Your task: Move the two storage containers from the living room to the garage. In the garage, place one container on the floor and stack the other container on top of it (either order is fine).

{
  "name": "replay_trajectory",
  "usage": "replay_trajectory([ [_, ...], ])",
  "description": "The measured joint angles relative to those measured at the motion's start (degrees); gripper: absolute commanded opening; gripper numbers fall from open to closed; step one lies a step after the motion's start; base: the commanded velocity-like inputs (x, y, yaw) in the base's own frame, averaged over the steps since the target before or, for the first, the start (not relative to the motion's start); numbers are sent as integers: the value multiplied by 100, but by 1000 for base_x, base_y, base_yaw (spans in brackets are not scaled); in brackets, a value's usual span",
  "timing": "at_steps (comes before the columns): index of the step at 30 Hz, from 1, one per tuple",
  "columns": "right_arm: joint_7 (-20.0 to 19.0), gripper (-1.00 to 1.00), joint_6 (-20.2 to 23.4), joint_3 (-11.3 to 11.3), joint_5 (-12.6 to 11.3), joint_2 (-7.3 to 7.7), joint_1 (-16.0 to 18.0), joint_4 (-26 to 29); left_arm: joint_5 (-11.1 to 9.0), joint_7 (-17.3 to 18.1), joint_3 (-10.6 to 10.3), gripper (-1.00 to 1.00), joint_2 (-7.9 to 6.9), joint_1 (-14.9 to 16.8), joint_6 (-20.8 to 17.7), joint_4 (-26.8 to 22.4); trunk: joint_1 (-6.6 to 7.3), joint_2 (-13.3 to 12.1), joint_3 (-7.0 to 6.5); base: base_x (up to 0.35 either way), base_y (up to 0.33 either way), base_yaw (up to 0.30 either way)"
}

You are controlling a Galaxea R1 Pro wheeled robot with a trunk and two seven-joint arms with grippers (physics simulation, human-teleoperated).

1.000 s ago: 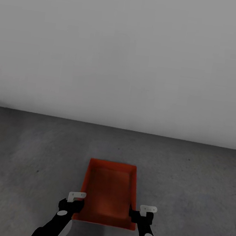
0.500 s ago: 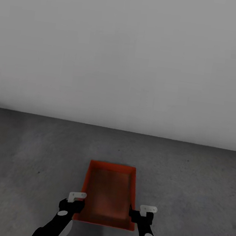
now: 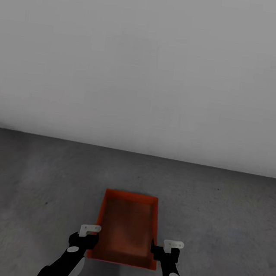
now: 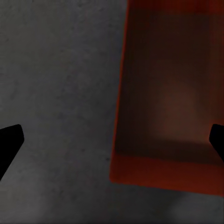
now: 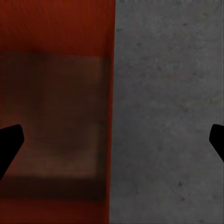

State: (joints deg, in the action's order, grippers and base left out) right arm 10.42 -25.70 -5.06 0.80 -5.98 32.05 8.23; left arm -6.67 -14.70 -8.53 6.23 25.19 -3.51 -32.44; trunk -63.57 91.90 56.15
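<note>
Evidently both claws, left [image 3: 91, 236] and right [image 3: 161, 248], straddle the container's [image 3: 127, 228] walls (fingers spread, partly cropped).

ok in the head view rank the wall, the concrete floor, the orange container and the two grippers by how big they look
1. white wall, the largest area.
2. concrete floor.
3. storage container.
4. left gripper and right gripper: they look alike, so no ranking between them.

Head camera looks forward, down from high; both wrist cameras look straight down, close; all share red-orange open bin [image 3: 126, 228] [image 4: 170, 107] [image 5: 53, 112], grey concrete floor [image 3: 31, 185] [image 4: 56, 93] [image 5: 168, 116]
</note>
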Motion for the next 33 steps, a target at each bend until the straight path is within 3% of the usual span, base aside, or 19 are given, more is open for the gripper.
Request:
replay_trajectory([
  [33, 0, 100, 0, 0, 0, 0, 0, 0, -13, 0, 9, 100, -1, 1, 7, 12, 725, -1324, -593, 0, 0, 0],
])
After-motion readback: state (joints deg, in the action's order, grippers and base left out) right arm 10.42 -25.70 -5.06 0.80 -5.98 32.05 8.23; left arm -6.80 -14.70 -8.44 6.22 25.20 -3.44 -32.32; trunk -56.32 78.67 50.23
